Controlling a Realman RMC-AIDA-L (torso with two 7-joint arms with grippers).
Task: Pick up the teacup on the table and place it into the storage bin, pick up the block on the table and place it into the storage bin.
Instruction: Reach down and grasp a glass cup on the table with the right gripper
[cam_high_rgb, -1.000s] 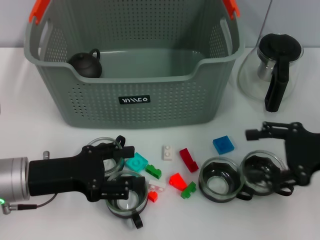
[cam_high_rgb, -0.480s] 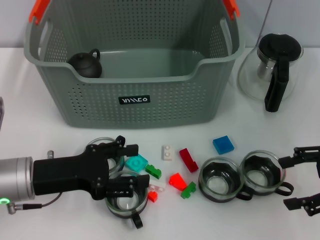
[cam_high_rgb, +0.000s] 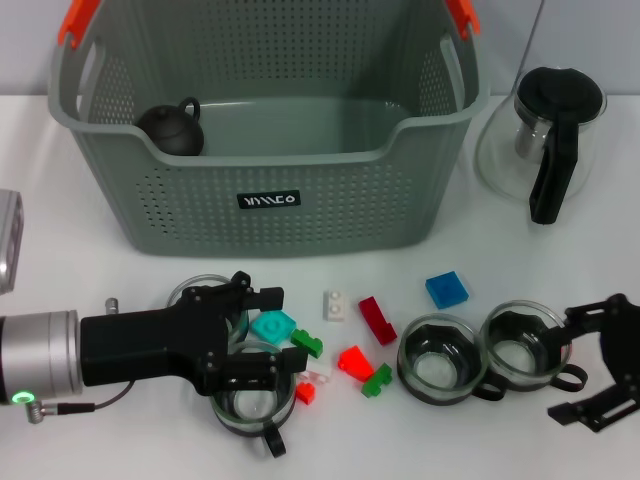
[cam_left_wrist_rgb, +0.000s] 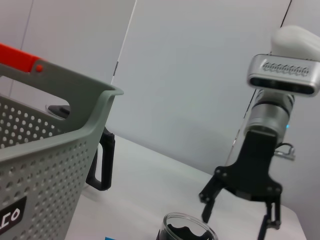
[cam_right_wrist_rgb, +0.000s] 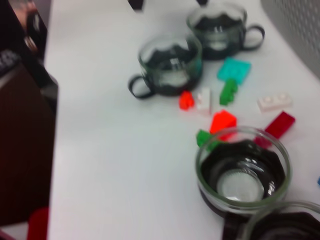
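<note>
1. Left gripper (cam_high_rgb: 250, 335) lies low over the near-left table (cam_high_rgb: 80, 250), jaws spread wide and holding nothing. One finger sits by the far-left cup (cam_high_rgb: 205, 300), the other over the rim of the near-left cup (cam_high_rgb: 250, 400). My reading: it is waiting while the right gripper lines up on the right cup.
2. Bin (cam_high_rgb: 270, 215) stands at the far side, open top facing up, so a cup can be lowered straight in. A dark teapot (cam_high_rgb: 170, 128) already sits in its far-left corner.
3. Blocks lie loose between the cup pairs: teal block (cam_high_rgb: 272, 325), white block (cam_high_rgb: 335, 305), red block (cam_high_rgb: 377, 318), blue block (cam_high_rgb: 446, 288) (none gripped, none in the bin).
4. Two more cups right of centre: middle cup (cam_high_rgb: 438, 360) and right cup (cam_high_rgb: 520, 345), almost touching.
5. Right gripper (cam_high_rgb: 590, 365) is at the near-right edge, just beside the right cup, jaws apart and empty.
6. Glass pot (cam_high_rgb: 550, 135) stands far right, outside the bin.
</note>
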